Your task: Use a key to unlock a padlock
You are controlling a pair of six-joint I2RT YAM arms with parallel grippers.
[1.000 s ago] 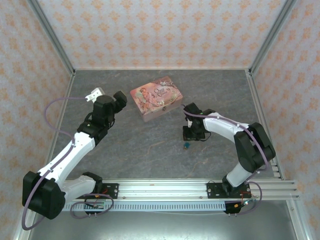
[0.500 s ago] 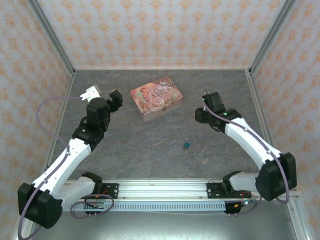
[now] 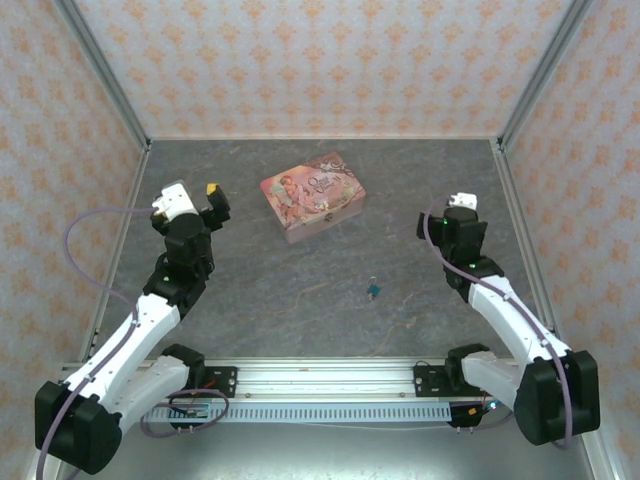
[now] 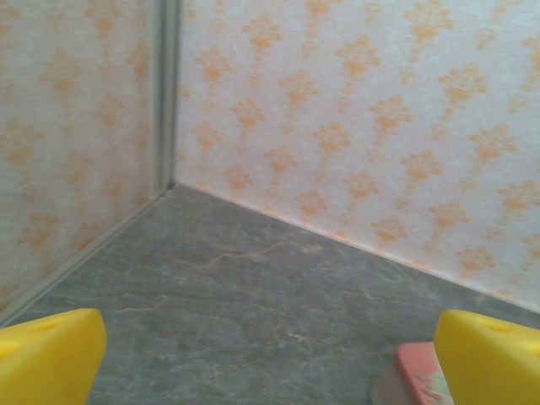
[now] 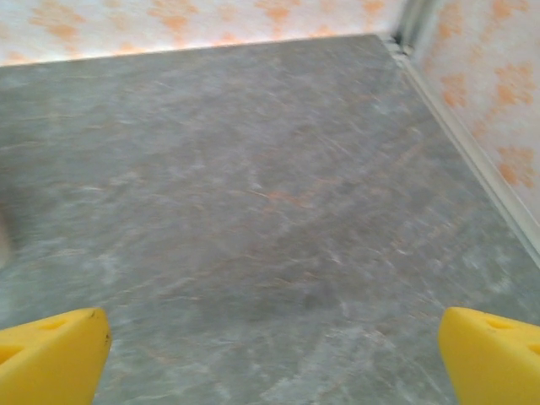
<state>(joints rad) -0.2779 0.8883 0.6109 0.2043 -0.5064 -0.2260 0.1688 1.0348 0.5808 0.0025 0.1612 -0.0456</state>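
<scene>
Padlock (image 3: 372, 291) lies well apart from right hand (image 3: 457, 207).

grey marbled table (image 3: 250, 300) | pink tin box (image 3: 313, 196) far centre | blue padlock (image 3: 372, 291) nearer, well apart

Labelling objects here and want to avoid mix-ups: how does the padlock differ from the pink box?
The padlock is tiny and blue-teal; the pink box is far larger, with an illustrated lid. The padlock lies toward the near edge of the grey table; the box sits farther back, turned askew. Both rest on it, apart from each other.
</scene>
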